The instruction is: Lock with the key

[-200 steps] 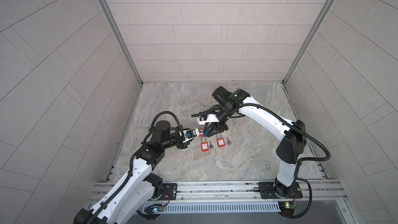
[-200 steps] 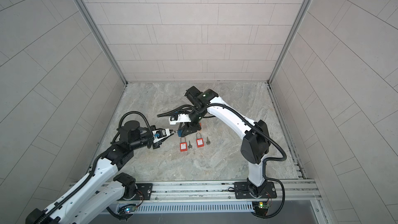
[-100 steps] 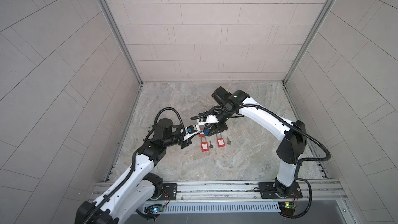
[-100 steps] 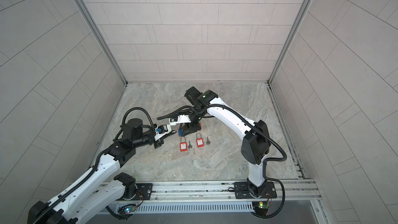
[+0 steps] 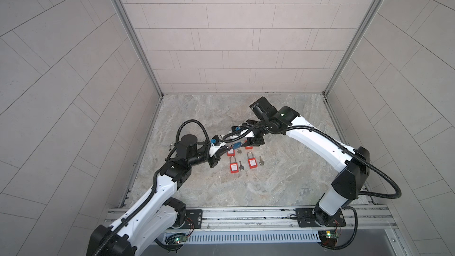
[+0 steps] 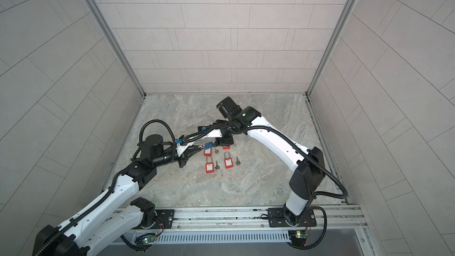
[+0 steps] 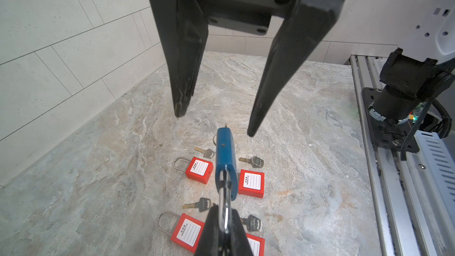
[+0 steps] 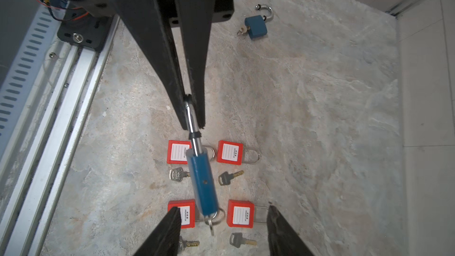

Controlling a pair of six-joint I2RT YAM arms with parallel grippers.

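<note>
While the left hand (image 8: pixel 193 124) is pinching the steel shackle of the blue padlock (image 8: pixel 203 183) tightly between its fingers, the lock is hanging in the air above the counter (image 5: pixel 270 181), its body pointing away from that hand and toward the other arm. In both top views I am seeing the same thing from above: the left hand (image 5: pixel 227 147) is reaching in from the left with the blue padlock (image 5: pixel 236 146) at its tip, over the cluster of locks near the middle of the counter.

The right hand (image 8: pixel 222 209) is facing it with its fingers spread wide and nothing gripped. The key (image 8: pixel 211 225), on a small ring, is sticking out of the far end of the padlock's body and is sitting in the gap between those spread fingers; neither finger appears to be touching it. From the left wrist camera the right hand (image 7: pixel 215 123) is showing as two dark prongs just beyond the end of the blue padlock (image 7: pixel 225 166).

Below the held lock, four red padlocks (image 8: pixel 229 151) are lying flat on the counter in two rows, each with one of the loose keys (image 8: pixel 229 177) beside it. A second blue padlock (image 8: pixel 256 27) is lying well apart from them, its shackle swung open and a key in it.
</note>
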